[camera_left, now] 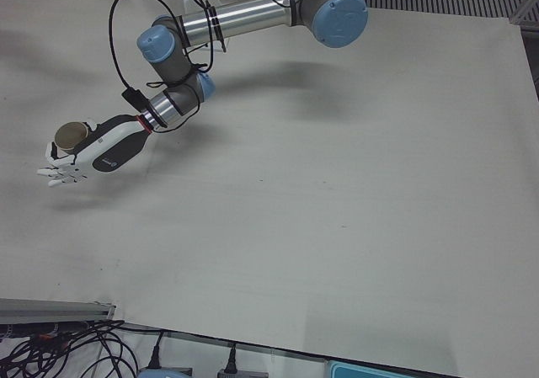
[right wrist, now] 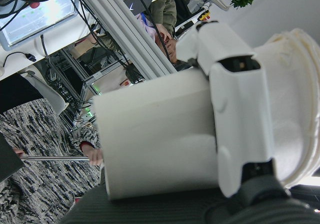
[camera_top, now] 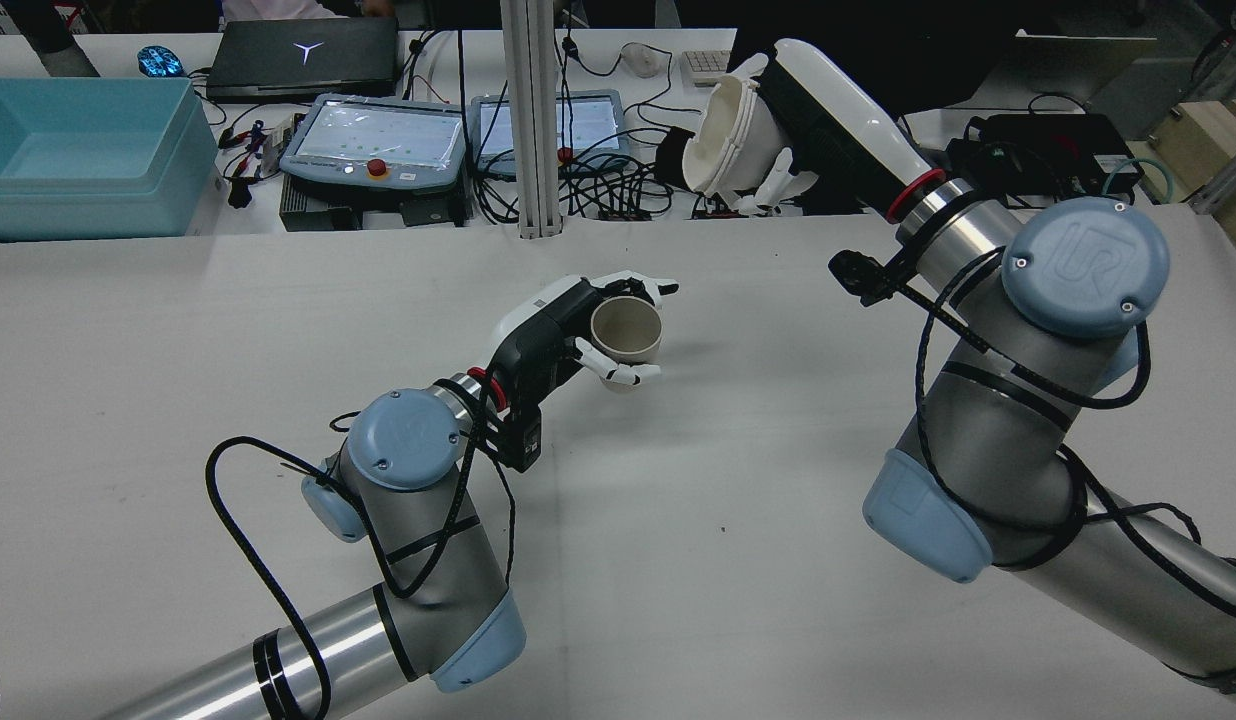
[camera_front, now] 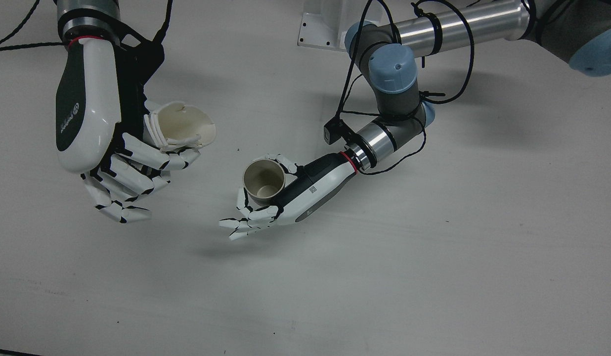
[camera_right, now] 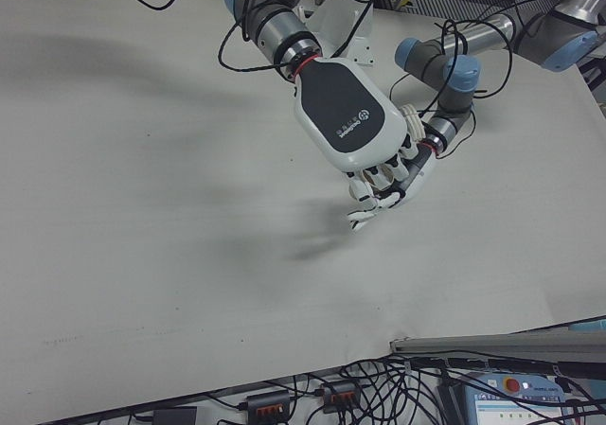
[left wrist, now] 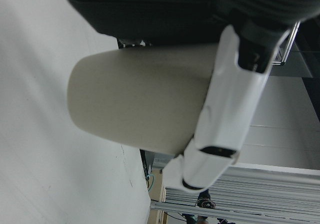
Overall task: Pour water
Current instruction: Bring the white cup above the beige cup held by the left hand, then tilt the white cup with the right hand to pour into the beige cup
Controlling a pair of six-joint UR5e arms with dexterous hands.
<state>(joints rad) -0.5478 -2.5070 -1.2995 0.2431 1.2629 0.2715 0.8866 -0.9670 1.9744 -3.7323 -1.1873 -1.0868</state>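
My left hand is shut on a beige cup, held upright just above the white table, mouth up. The same cup shows in the rear view, in the left-front view, and close up in the left hand view with a finger across it. My right hand is shut on a white paper cup, raised higher and tipped on its side, rim squashed. In the rear view this cup has its mouth turned towards the left hand. The cups are apart. I see no water.
Beyond the table's far edge stand a blue bin, a laptop, two teach pendants and tangled cables. A white pedestal base sits at the robot's side. A person shows in the right hand view.
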